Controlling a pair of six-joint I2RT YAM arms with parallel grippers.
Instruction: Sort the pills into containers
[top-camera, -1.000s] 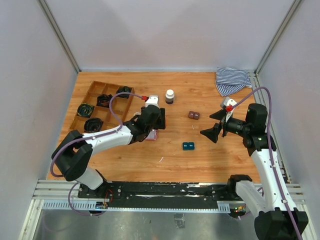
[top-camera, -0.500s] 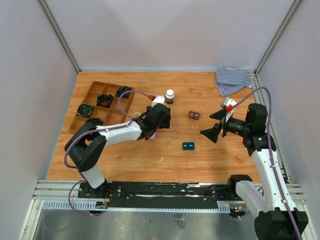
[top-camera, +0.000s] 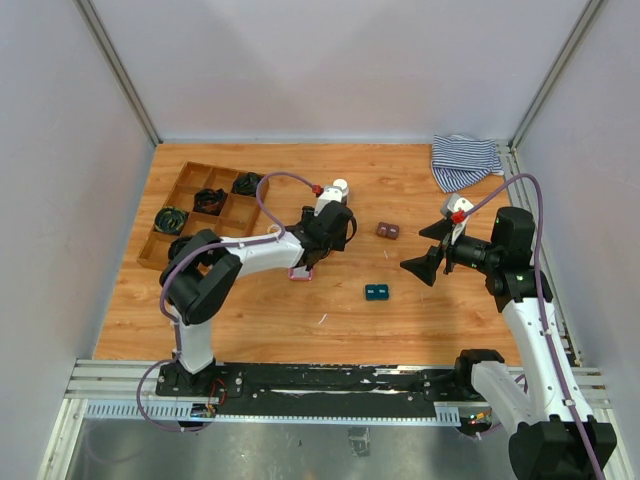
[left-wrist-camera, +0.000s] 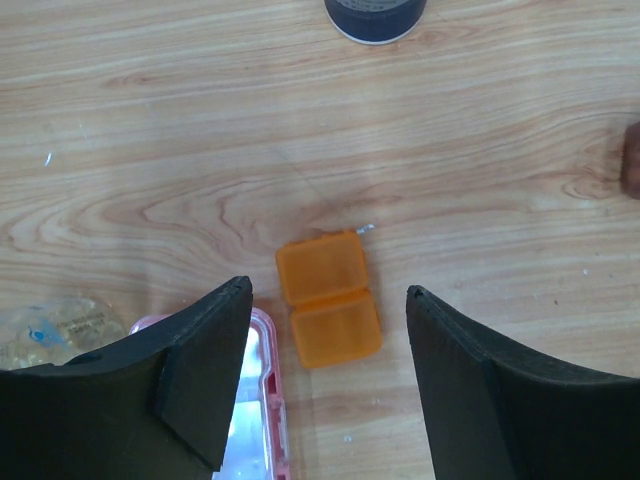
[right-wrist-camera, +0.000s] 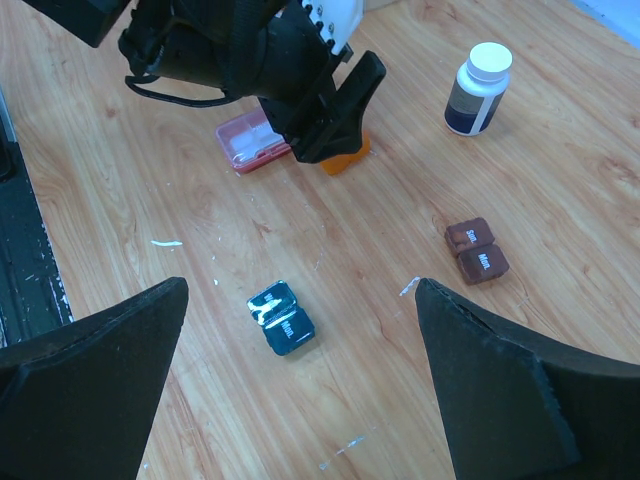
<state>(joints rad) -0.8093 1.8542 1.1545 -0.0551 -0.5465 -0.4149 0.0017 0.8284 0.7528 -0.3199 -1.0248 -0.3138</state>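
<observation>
My left gripper (left-wrist-camera: 328, 290) is open and empty, low over the table, with the shut orange case (left-wrist-camera: 327, 297) between its fingers and apart from both. The translucent pink case (left-wrist-camera: 255, 400) lies beside its left finger. In the top view the left gripper (top-camera: 330, 225) is near the pink case (top-camera: 300, 272). The teal case (right-wrist-camera: 281, 318) and the brown case (right-wrist-camera: 477, 250) lie apart on the wood. My right gripper (right-wrist-camera: 300, 285) is wide open and empty, held high above the teal case (top-camera: 377, 292). No loose pills show.
A dark pill bottle with a white cap (right-wrist-camera: 477, 89) stands just beyond the left gripper. A crumpled clear plastic piece (left-wrist-camera: 60, 325) lies left of the pink case. A wooden tray (top-camera: 185, 180) with black coils is at far left, a striped cloth (top-camera: 465, 160) at far right.
My left gripper has moved right and away from me, from over the pink case to over the orange case. The right arm has not moved.
</observation>
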